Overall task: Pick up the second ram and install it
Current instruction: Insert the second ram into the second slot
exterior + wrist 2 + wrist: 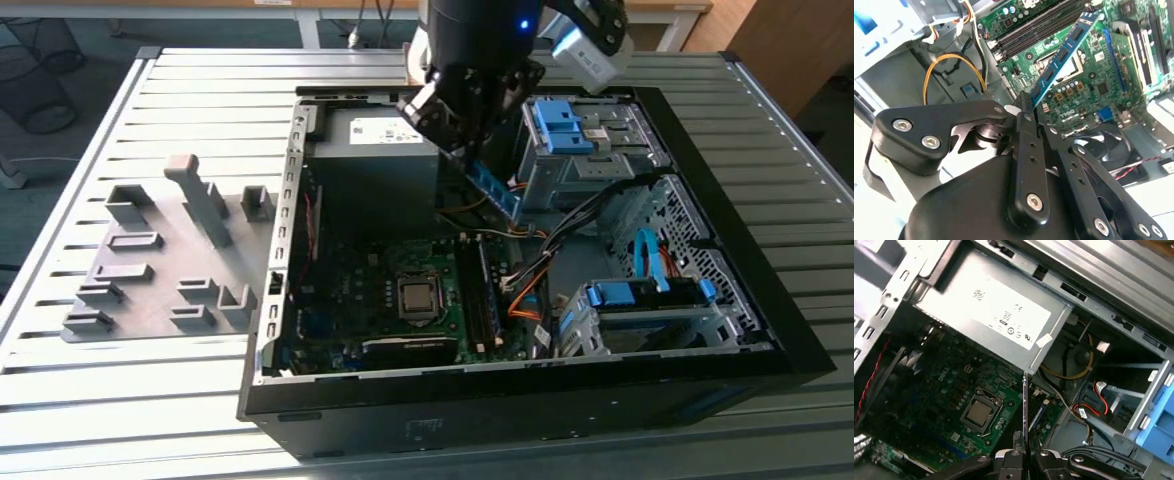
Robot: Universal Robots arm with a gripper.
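Hand (1029, 102): clamped on one end of the second ram (1064, 54).
Ram position: tilted in the air inside the open computer case (534, 415), above the motherboard (944, 390), not seated in any slot.
Memory slots (1039, 25): beneath the stick, apart from it.
Power-supply box (989, 310): inside the case, near the stick.
Table (134, 400): carries the case and, at the exterior view's left, grey holder blocks (147, 270).
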